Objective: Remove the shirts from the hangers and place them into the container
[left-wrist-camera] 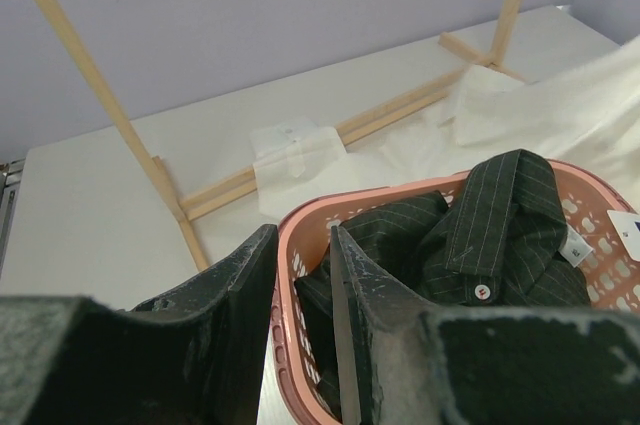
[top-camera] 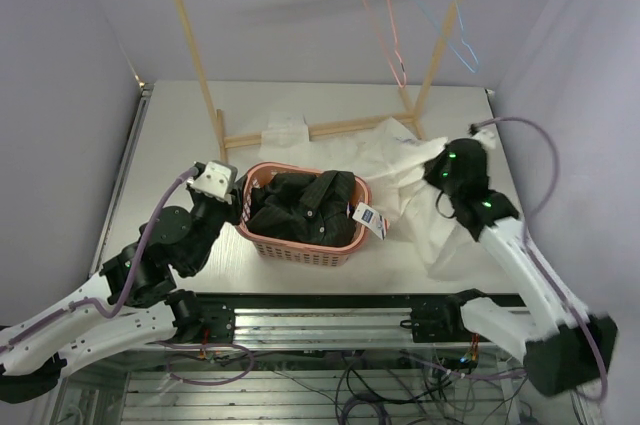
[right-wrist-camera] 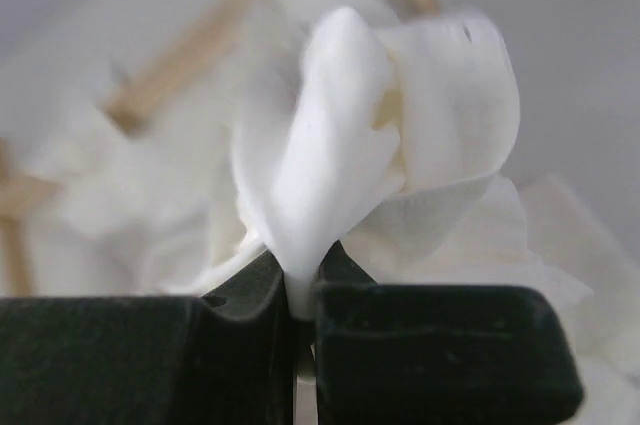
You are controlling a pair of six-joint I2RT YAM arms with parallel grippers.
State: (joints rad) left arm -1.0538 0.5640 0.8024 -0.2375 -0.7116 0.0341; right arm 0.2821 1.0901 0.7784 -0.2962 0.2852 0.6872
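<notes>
The salmon-pink container (top-camera: pixel 300 250) sits mid-table with the dark pinstriped shirt (top-camera: pixel 305 205) bunched inside, its white tag (top-camera: pixel 368 217) hanging over the right rim. My left gripper (top-camera: pixel 240 207) is part open around the container's left rim (left-wrist-camera: pixel 290 245), one finger outside and one inside. The cream-white shirt (top-camera: pixel 400 160) lies crumpled on the table right of the container. My right gripper (top-camera: pixel 440 170) is shut on a raised fold of that shirt (right-wrist-camera: pixel 340 125). The pink hanger (top-camera: pixel 375 15) and the blue hanger (top-camera: pixel 450 20) hang bare on the rack.
The wooden rack frame (top-camera: pixel 195 55) stands at the back, its base bar (top-camera: pixel 330 130) lying across the table behind the container. Part of the white shirt (left-wrist-camera: pixel 295 150) drapes over that bar. The table's near edge meets a metal rail (top-camera: pixel 320 320).
</notes>
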